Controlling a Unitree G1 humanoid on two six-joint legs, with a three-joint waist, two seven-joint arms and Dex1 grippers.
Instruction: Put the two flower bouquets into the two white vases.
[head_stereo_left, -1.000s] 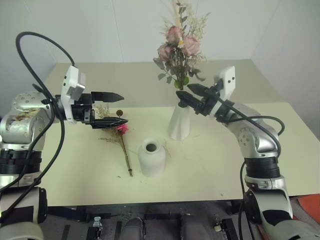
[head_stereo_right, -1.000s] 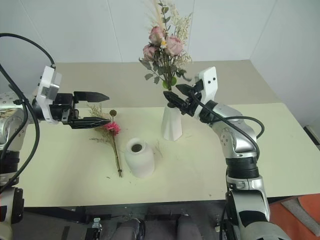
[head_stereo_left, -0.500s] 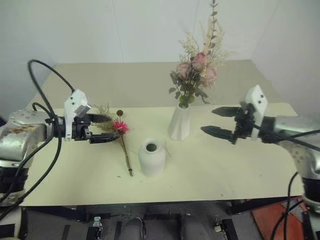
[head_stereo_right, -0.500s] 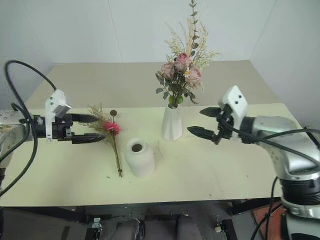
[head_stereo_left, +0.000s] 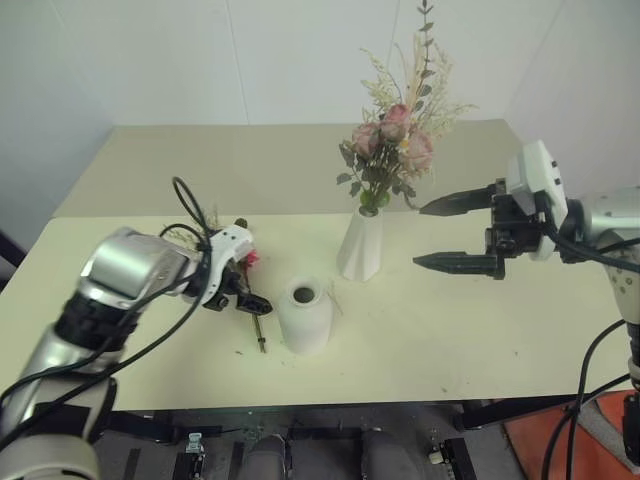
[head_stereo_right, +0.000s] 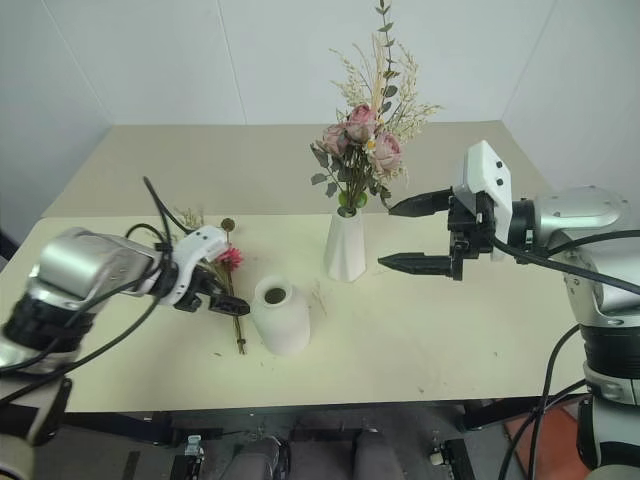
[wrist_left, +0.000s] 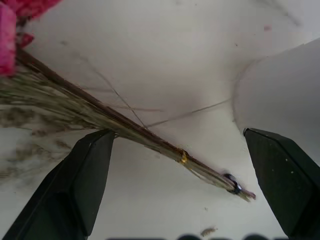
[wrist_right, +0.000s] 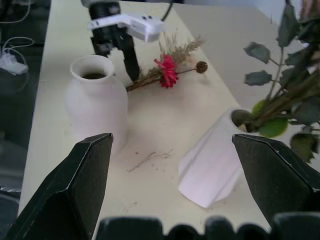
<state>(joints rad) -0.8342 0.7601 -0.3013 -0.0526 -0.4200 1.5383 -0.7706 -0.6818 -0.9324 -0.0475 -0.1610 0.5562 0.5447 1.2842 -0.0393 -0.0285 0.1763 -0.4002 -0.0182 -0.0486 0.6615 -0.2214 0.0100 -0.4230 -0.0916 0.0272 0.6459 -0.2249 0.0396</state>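
The pale cream worktop (head_stereo_left: 450, 340) carries everything. Tallest on it is the rose bunch (head_stereo_left: 398, 140): pale pink roses, grey-green leaves and beige sprigs, standing upright in the tall vase (head_stereo_left: 361, 245), a matte white faceted cone with a narrow mouth, near the middle of the worktop. In front of it and a little to the robot's left stands the short jar (head_stereo_left: 303, 315), white and rounded, with a small round opening and nothing in it. Just left of the jar lies the daisy bunch (head_stereo_right: 232, 290), flat on the worktop: a magenta daisy-like head, dry tan grasses, and thin brown stems bound near the cut end. The left claw (wrist_left: 180, 175) is spread, pointing down, one finger on each side of those stems, not pinching them. The right claw (head_stereo_left: 455, 232) is spread wide in the air, right of the tall vase, holding nothing.
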